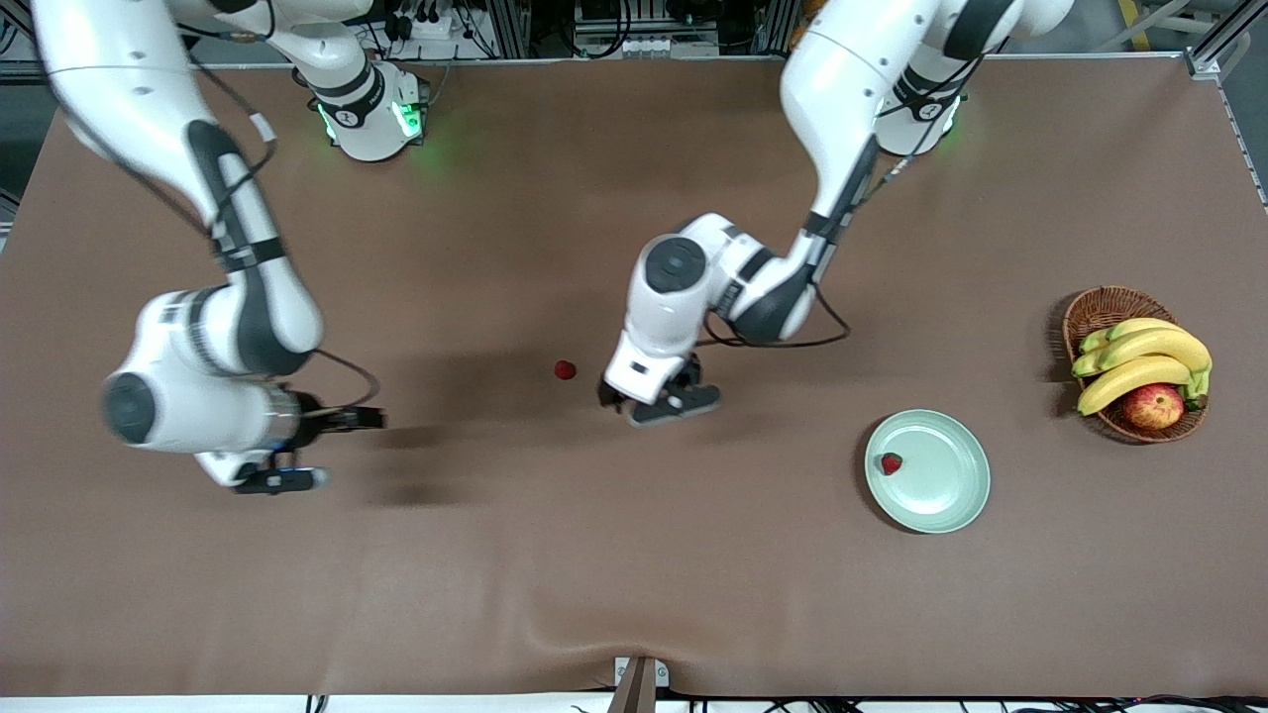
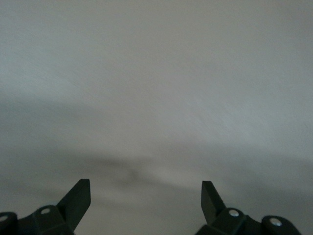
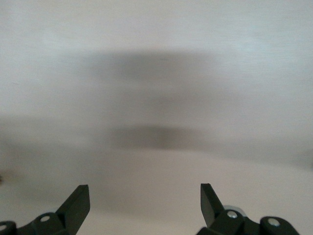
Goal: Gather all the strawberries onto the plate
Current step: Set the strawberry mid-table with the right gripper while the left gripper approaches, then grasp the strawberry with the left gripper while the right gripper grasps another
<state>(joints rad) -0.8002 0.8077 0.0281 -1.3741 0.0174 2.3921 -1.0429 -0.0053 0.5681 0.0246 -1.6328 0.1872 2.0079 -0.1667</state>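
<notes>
Nearest lies the plate [image 1: 941, 495], one strawberry [image 1: 892, 463] in it; left gripper [image 1: 658, 398], jaws open, should straddle the loose strawberry [image 1: 565, 369] beside it; right gripper [image 1: 297, 451] moves, jaws open.

Small red strawberry [image 1: 565, 369] on plain brown table covering [image 1: 495, 574]; second red strawberry [image 1: 892, 463] on glossy pale mint-green round plate [image 1: 946, 495]. Brown woven wicker basket [image 1: 1100, 309] with yellow, green-tipped bananas [image 1: 1144, 361] and red-yellow apple [image 1: 1154, 406]. White arms, black joints.
</notes>
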